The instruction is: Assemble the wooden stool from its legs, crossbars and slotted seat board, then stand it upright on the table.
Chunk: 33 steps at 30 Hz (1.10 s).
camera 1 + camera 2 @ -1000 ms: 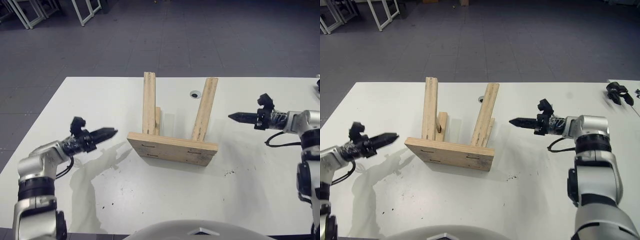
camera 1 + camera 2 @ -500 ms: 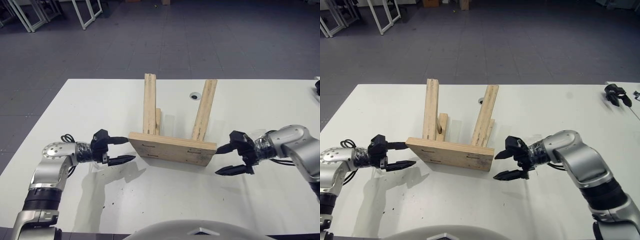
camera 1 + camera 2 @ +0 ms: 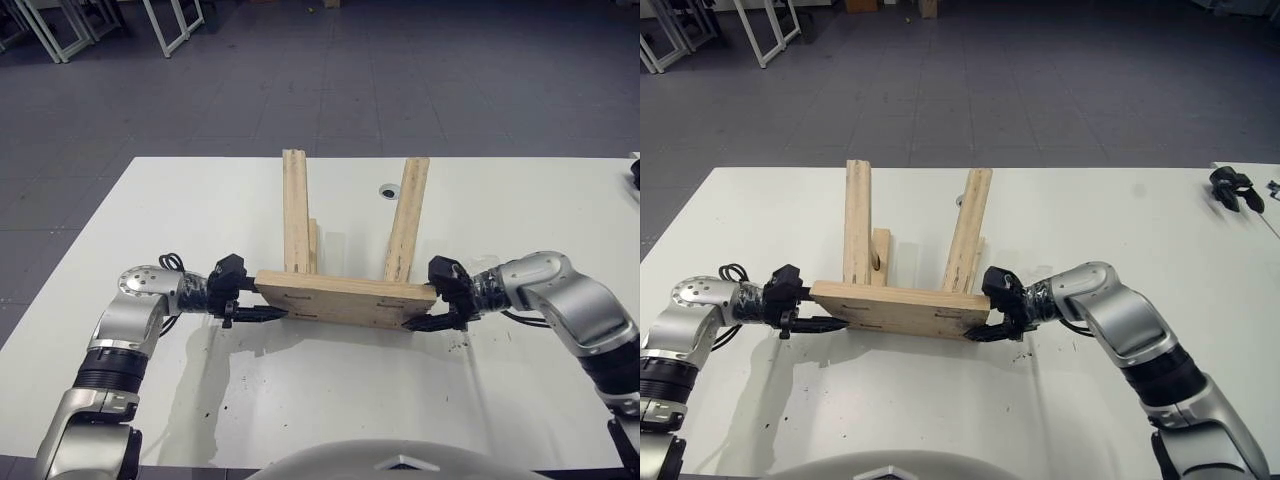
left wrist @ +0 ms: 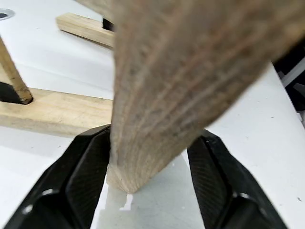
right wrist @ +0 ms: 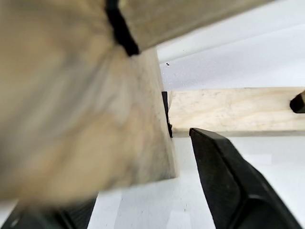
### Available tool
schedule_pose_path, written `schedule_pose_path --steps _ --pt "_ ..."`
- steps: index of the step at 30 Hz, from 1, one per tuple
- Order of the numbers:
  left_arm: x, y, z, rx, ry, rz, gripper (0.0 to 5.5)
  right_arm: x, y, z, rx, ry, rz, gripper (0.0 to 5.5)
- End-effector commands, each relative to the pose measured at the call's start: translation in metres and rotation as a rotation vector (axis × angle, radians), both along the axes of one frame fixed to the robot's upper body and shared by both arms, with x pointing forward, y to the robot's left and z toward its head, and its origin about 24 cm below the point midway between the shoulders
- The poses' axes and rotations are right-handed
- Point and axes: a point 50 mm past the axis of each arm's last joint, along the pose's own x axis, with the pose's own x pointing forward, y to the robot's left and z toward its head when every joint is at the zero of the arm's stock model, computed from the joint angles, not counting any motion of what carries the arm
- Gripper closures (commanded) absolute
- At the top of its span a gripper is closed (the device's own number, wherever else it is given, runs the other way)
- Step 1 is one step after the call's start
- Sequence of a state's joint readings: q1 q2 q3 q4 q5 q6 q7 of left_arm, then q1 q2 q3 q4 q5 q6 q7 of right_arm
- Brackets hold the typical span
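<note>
Both arms have swung in from the sides, and we now have the left gripper [image 3: 256,301] clamped on the left end of the seat board [image 3: 345,298], with wood touching both fingers. Our right gripper [image 3: 429,308] straddles the right end, spread, one finger [image 5: 224,181] just off the wood. We see the board resting on its edge on the table [image 3: 200,200], its legs [image 3: 295,210] pointing away from us.

A round cable grommet [image 3: 390,188] is set into the white table [image 3: 180,200] near its far edge. A small black object [image 3: 1232,187] is located near the far right corner. Dark specks [image 3: 462,346] are scattered over the surface. White metal frames [image 3: 172,22] are positioned on the grey floor [image 3: 400,80] beyond.
</note>
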<state>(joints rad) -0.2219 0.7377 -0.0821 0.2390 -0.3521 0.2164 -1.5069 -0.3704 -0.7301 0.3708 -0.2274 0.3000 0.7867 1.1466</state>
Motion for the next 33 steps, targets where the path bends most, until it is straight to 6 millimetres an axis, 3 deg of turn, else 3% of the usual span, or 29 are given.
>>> schedule_pose_path --steps 1,4,8,9,11,13,17,20,23,24,26,31,33 --pt "-0.003 -0.001 0.002 0.001 0.044 -0.042 3.43 0.009 0.001 -0.013 0.007 0.002 -0.013 3.1" --pt "-0.01 -0.002 0.017 -0.07 0.163 -0.066 3.63 0.008 -0.007 -0.005 0.114 0.145 0.015 3.29" --pt "-0.013 -0.017 0.096 -0.475 0.359 -0.098 3.64 0.023 -0.019 0.072 0.521 0.385 0.019 3.5" --pt "-0.009 -0.017 0.113 -0.557 0.408 -0.087 3.66 0.029 -0.02 0.091 0.614 0.439 0.011 3.53" --pt "0.004 -0.014 0.141 -0.669 0.52 -0.062 3.14 0.048 -0.024 0.121 0.774 0.542 -0.073 3.69" --pt "0.034 -0.006 0.156 -0.789 0.659 0.048 2.93 0.069 -0.015 0.132 0.817 0.607 -0.238 3.76" --pt "0.089 -0.005 0.146 -1.023 0.932 0.366 2.21 0.118 0.019 0.126 0.959 0.701 -0.631 3.76" --pt "0.117 -0.025 0.124 -1.102 1.109 0.607 1.67 0.144 0.046 0.101 0.996 0.831 -0.925 3.76" --pt "0.126 -0.045 0.094 -0.991 1.213 0.784 1.21 0.133 0.063 0.071 0.826 0.868 -0.855 3.76" --pt "0.126 -0.048 0.088 -0.967 1.245 0.812 1.08 0.128 0.066 0.065 0.792 0.891 -0.801 3.51" --pt "0.127 -0.051 0.083 -0.94 1.28 0.851 0.82 0.125 0.061 0.056 0.772 0.892 -0.783 3.25" --pt "0.128 -0.053 0.077 -0.928 1.325 0.903 0.33 0.132 0.05 0.073 0.973 0.832 -0.672 2.52" --pt "0.127 -0.051 0.076 -0.928 1.316 0.903 0.33 0.132 0.05 0.078 1.017 0.823 -0.625 2.52"
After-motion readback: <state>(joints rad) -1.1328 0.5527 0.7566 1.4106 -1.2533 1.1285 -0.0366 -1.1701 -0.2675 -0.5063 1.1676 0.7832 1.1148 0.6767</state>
